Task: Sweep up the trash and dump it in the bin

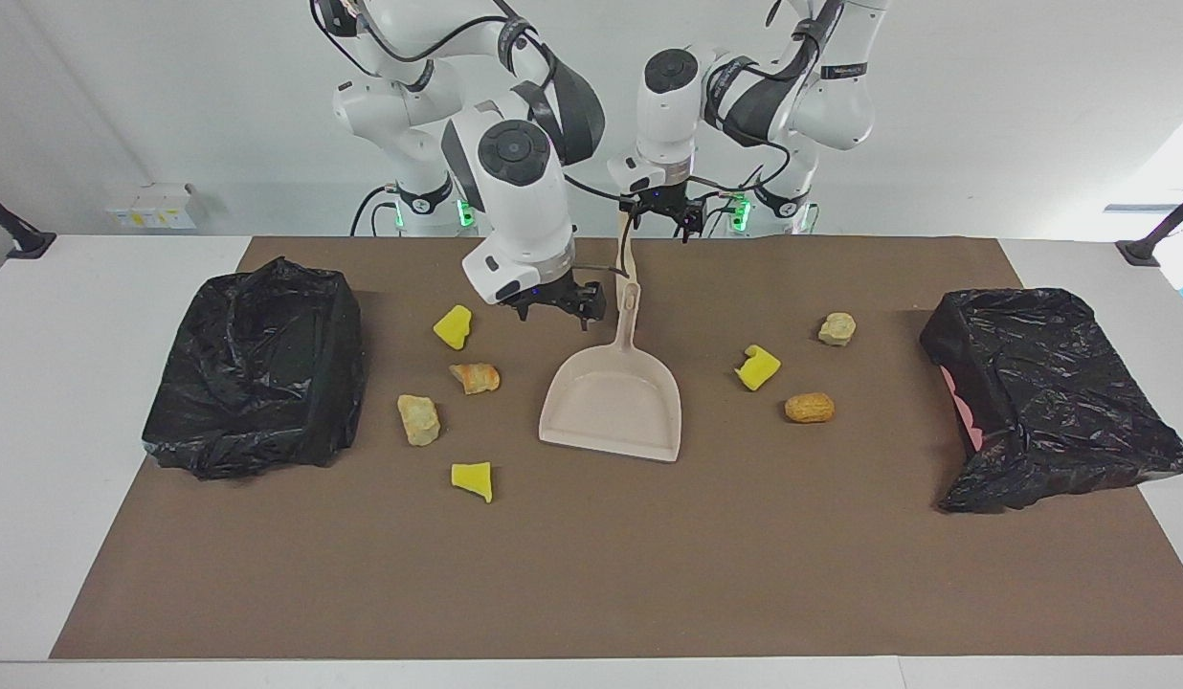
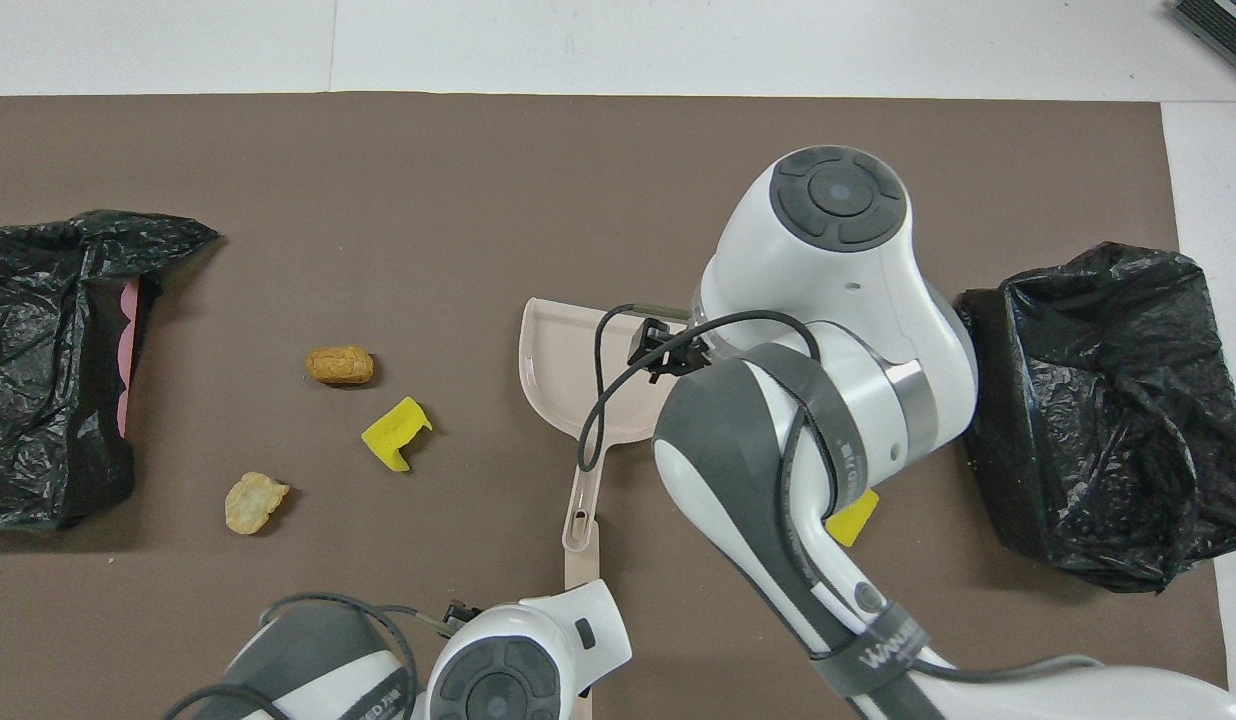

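Note:
A beige dustpan (image 1: pixel 611 402) lies mid-mat, its long handle (image 1: pixel 628 277) pointing toward the robots. The trash is small chunks on both sides of it. Toward the right arm's end lie a yellow piece (image 1: pixel 453 327), an orange bread lump (image 1: pixel 475 377), a tan lump (image 1: pixel 418 419) and another yellow piece (image 1: pixel 473 479). Toward the left arm's end lie a yellow piece (image 1: pixel 759 367), a brown lump (image 1: pixel 809 408) and a beige lump (image 1: pixel 837 328). My right gripper (image 1: pixel 555 318) hangs open high over the pan. My left gripper (image 1: pixel 662 228) hangs open beside the handle.
Two bins lined with black bags stand on the brown mat (image 1: pixel 591 574), one (image 1: pixel 256 378) at the right arm's end, the other (image 1: pixel 1041 392) at the left arm's end. In the overhead view the right arm (image 2: pixel 818 400) covers part of the dustpan's pan and most nearby trash.

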Tool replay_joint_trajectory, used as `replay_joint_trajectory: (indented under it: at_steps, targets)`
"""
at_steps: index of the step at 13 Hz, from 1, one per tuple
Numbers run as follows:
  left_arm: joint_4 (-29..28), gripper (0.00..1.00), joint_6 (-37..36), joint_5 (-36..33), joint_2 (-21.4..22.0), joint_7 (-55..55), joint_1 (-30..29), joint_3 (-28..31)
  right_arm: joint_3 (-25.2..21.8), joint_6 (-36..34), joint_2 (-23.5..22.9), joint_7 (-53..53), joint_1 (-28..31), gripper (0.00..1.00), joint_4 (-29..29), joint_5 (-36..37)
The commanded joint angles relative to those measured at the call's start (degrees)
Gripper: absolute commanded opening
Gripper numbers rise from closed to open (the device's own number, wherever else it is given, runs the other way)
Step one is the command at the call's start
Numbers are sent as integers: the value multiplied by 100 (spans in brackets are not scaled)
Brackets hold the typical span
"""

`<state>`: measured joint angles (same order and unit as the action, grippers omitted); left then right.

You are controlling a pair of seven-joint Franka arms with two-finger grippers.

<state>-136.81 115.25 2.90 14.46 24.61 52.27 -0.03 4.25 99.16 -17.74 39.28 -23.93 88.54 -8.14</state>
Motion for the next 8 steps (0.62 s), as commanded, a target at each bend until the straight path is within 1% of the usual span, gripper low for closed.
replay_joint_trajectory:
  at_steps: [1, 3, 4, 5, 6, 8]
  targets:
    - [-442, 100, 497, 44, 189, 438, 423, 100, -3, 173, -300, 88, -278, 100, -126, -389]
    - [-748, 100, 1040, 44, 145, 675, 670, 100, -3, 217, -536, 88, -463, 100, -108, -557]
    - [-907, 100, 1322, 44, 110, 850, 862, 100, -3, 226, -703, 88, -516, 100, -117, -523]
    - [-995, 100, 1499, 44, 84, 1017, 934, 100, -3, 296, -748, 71, -656, 100, -117, -566]
    - [-1022, 100, 1561, 44, 40, 1045, 943, 100, -3, 410, -757, 71, -675, 100, -74, -566]
    - [-1040, 100, 1640, 44, -22, 1063, 961, 100, -3, 489, -784, 71, -727, 87, 75, -662]
